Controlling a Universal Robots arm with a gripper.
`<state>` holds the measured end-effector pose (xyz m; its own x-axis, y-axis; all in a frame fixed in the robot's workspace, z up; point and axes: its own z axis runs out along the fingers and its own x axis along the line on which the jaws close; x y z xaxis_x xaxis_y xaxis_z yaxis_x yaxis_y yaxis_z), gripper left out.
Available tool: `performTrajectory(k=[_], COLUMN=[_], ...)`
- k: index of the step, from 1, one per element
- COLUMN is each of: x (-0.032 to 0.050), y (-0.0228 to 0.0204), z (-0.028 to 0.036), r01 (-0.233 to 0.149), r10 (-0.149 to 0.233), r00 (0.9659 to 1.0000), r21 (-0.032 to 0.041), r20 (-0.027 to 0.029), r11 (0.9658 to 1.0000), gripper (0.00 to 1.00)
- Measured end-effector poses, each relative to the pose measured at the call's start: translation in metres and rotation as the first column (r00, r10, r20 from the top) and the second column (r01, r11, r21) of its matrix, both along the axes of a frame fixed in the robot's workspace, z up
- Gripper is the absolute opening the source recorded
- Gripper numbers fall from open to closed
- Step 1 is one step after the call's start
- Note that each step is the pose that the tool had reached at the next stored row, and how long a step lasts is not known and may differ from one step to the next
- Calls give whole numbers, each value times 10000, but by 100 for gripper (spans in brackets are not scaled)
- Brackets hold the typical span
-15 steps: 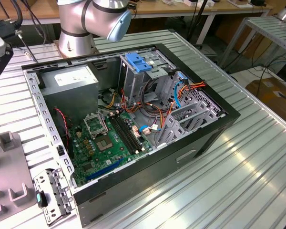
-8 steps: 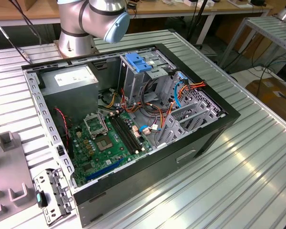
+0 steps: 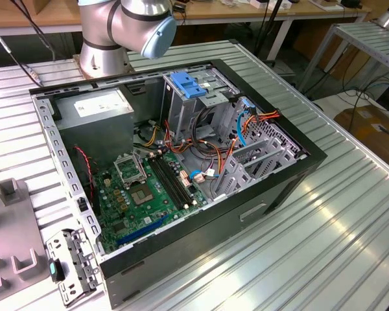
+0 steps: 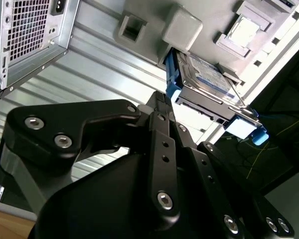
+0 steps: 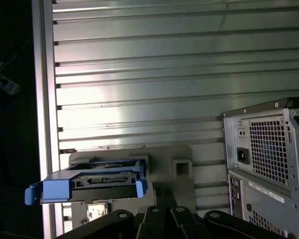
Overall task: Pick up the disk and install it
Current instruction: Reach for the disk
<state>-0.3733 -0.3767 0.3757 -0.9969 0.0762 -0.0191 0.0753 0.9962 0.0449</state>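
Observation:
The disk (image 5: 92, 182) is a dark drive in a bright blue carrier. It stands on edge in a grey fixture block (image 5: 175, 164) on the ribbed metal table. In the second wrist view the disk (image 4: 207, 79) lies just beyond my black fingers. My gripper (image 5: 163, 191) sits close beside the disk's end, its fingers drawn together with nothing between them. In the second wrist view the gripper (image 4: 161, 98) tip is near the carrier's blue edge. I cannot tell whether it touches.
The open computer case (image 3: 298, 170) lies on the table, with a grey drive cage topped by a blue latch (image 3: 189, 87). Its vented rear (image 5: 269, 159) stands near the fixture. The table edge (image 5: 44, 124) runs close to the disk. The arm's base (image 3: 107, 39) is behind the case.

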Motion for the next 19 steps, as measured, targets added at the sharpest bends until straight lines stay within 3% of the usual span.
performTrajectory(k=[6, 12, 19], x=[-75, -297, -465], y=[7, 13, 20], z=[0, -1, -2], r01=[0, 1, 0], r10=[0, -1, 0], r00=[10000, 10000, 10000], r21=[0, 0, 0], r20=[0, 0, 0], r11=[10000, 10000, 10000], gripper=[11, 11, 11])
